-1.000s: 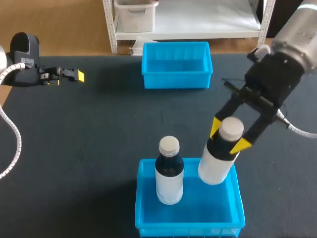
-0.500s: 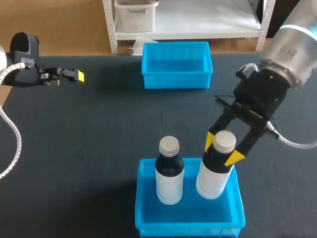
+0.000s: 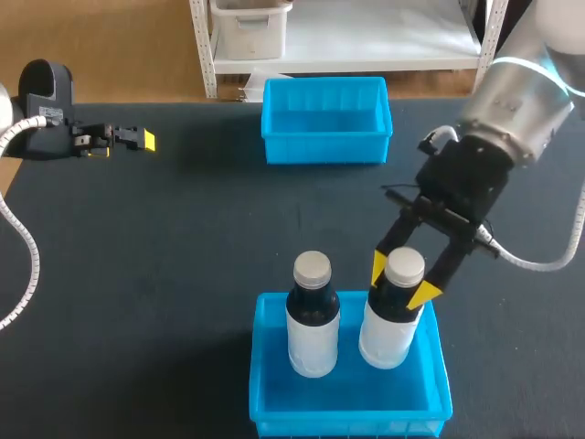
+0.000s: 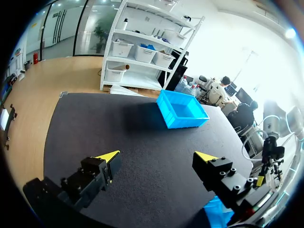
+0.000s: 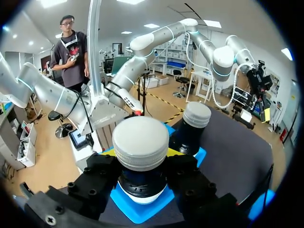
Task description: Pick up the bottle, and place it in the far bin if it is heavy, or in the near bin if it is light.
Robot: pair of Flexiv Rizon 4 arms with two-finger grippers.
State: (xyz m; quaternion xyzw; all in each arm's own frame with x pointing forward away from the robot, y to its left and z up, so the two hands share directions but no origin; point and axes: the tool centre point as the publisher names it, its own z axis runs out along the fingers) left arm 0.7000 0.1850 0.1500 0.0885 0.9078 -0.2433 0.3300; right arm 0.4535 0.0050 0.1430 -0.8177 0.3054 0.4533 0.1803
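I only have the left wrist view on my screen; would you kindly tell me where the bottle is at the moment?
Observer: The right gripper is shut on the bottle at its neck, with its lower part inside the near bin.
Operator: Thank you. Is anything else in that bin?
Observer: Yes, a second bottle stands upright in it, beside the held one.
Operator: Is the held bottle upright too?
Observer: No, its top leans slightly away from the second bottle.
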